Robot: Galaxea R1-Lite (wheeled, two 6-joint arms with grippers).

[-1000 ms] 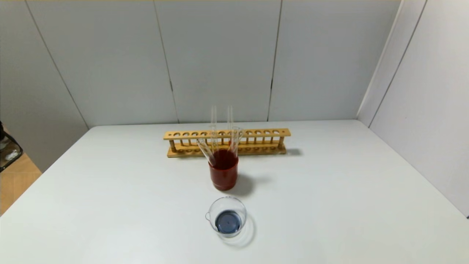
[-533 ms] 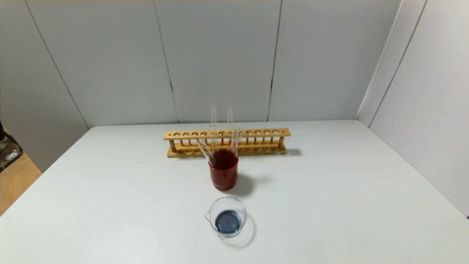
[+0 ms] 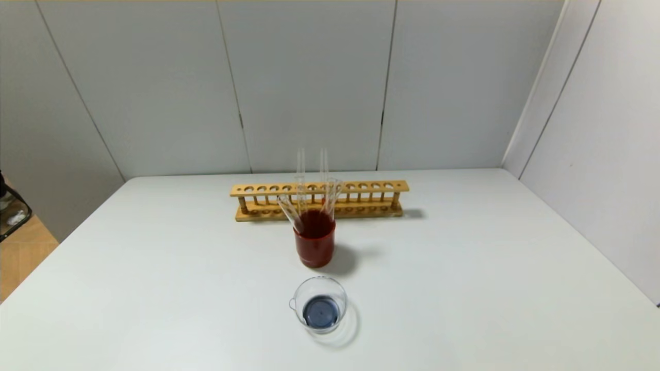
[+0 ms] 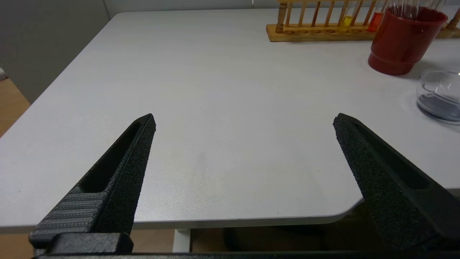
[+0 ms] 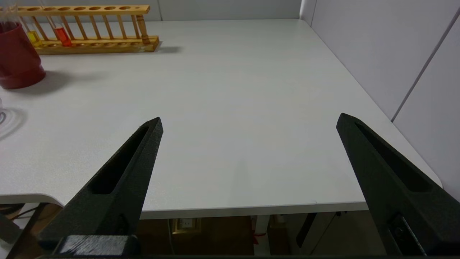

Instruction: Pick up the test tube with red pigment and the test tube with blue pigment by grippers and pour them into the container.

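**Left arm lowering, right arm still at the near edge, tubes and beaker on the table**

You are looking at a plain white table (image 3: 464,268) that fills the lower two thirds of the head view, with a rounded near corner visible in each wrist view. Grey wall panels (image 3: 309,82) with thin dark seams close it in behind and on the right of the frame. At the far left edge a strip of wooden floor (image 3: 20,252) shows beside the table.

In the centre of the head view, toward the back, you have a wooden rack (image 3: 361,198) lying across the table. Just in front of it stands a dark-red cup (image 3: 315,245) with several clear tubes leaning out of it; whether liquid is left in them you cannot tell. The red tube (image 5: 62,34) stands in the rack, beside a yellow tube (image 5: 34,37), seen at the upper left of the right wrist view. You cannot pick out a blue tube for certain. The beaker (image 3: 318,304) sits lower centre, in front of the cup and apart from it, with dark blue-grey liquid on its bottom.

Your left gripper (image 4: 244,122) hangs at the table's near edge with its jaws spread wide, nothing between them. Your right gripper (image 5: 249,122) sits likewise at the near edge on the other side, jaws wide apart and empty. Neither arm shows in the head view.
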